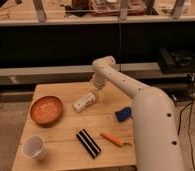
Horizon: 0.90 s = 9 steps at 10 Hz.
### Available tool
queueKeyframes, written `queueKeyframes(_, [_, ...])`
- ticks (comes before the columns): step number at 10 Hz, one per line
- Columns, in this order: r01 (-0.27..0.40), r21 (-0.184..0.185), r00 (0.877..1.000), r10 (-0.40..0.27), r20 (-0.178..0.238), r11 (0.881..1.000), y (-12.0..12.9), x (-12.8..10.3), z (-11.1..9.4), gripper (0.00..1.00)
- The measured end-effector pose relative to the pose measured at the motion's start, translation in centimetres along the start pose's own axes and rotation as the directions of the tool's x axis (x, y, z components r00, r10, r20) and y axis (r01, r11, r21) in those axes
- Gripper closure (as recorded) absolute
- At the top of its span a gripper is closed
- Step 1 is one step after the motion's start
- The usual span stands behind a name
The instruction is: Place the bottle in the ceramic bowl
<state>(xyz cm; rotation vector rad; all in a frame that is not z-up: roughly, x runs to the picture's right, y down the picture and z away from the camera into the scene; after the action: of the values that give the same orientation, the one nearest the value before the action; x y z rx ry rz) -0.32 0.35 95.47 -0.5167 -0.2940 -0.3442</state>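
The small white bottle [85, 101] lies on its side near the middle of the wooden table [66, 125], pointing up and right. The gripper [96, 94] sits at the bottle's right end, at the tip of the white arm that reaches in from the right. The orange-brown ceramic bowl [46, 109] stands on the table's left side, a short way left of the bottle, with nothing in it.
A white cup [34, 147] stands at the front left corner. A black striped object [88, 143] and an orange object [112, 139] lie near the front. A blue object [123, 114] lies by the arm at the right. A dark counter runs behind the table.
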Motion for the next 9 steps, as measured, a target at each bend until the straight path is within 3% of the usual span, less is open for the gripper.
queueKeyframes(1, [-0.003,-0.001,1.0,0.003,0.005,1.0,-0.4,-0.6,0.4,0.31])
queueKeyframes(2, [-0.01,-0.001,1.0,0.01,0.001,1.0,-0.4,0.0,1.0,0.27])
queueKeyframes(5, [-0.011,0.003,1.0,0.011,0.003,1.0,0.2,2.4,1.5,0.06])
queueKeyframes(9, [-0.017,0.005,1.0,0.017,0.009,1.0,-0.6,1.8,2.1,0.06])
